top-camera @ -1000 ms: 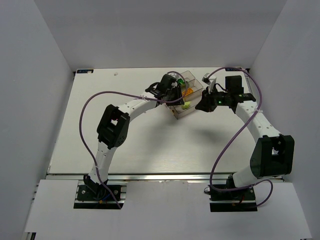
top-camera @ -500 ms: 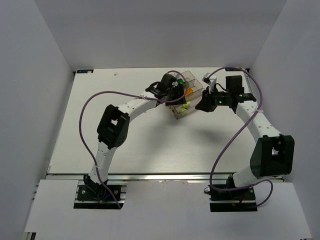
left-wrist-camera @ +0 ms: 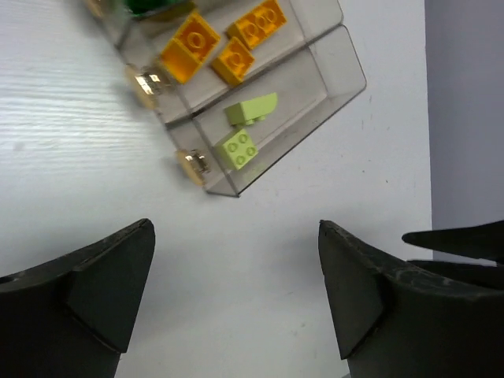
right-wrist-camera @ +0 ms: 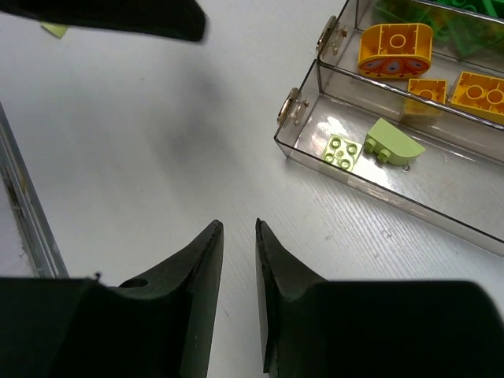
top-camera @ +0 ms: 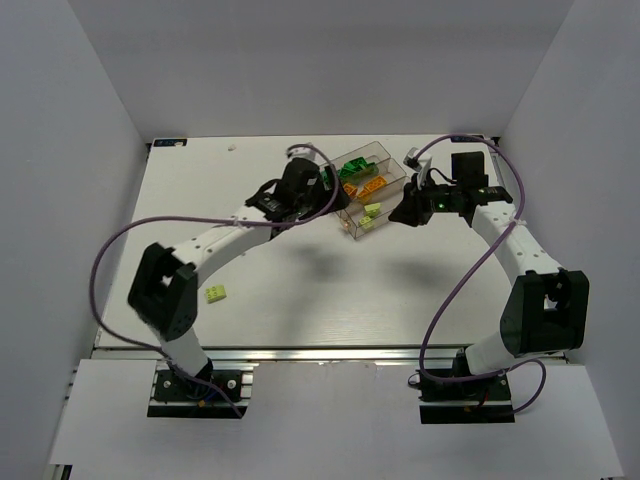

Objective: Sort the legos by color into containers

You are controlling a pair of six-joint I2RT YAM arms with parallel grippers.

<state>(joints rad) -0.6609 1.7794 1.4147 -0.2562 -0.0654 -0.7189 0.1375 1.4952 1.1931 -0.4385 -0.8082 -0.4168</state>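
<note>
Top view: tray (top-camera: 396, 193) upper centre of frame, set at a slant on white worktop (top-camera: 300, 290). Three troughs side by side: green bricks (top-camera: 357, 166) in the farthest, orange bricks (top-camera: 365, 186) in the middle, two pale bricks (top-camera: 371, 211) in the nearest. Loose pale brick (top-camera: 215, 294) alone on worktop at lower left, well apart from tray. Left gripper (top-camera: 333, 195) just beside tray's left side; right gripper (top-camera: 406, 211) just beside its right side. Jaw state not readable from up here.

Left wrist view: left gripper (left-wrist-camera: 236, 291) with jaws spread wide, nothing between them, bare worktop below. Tray (left-wrist-camera: 346, 83) in upper half of frame, clear of both fingers (left-wrist-camera: 102, 291). Two pale bricks (left-wrist-camera: 239, 150) near the trough's lower-left end, orange bricks (left-wrist-camera: 195, 47) in the next trough up, a sliver of green at top edge. Dark tip of right gripper (left-wrist-camera: 457, 244) at right edge.

Right wrist view: right gripper (right-wrist-camera: 239, 228) with jaws all but closed, thin gap only, holding nothing. Tray (right-wrist-camera: 441, 213) in upper right, apart from the fingers (right-wrist-camera: 189, 276). Two pale bricks (right-wrist-camera: 342, 151) side by side in nearest trough, orange bricks (right-wrist-camera: 394, 49) behind, green bricks (right-wrist-camera: 441, 20) at top edge. Loose pale brick (right-wrist-camera: 55, 30) at far upper left, partly hidden behind left gripper (right-wrist-camera: 118, 16).
</note>
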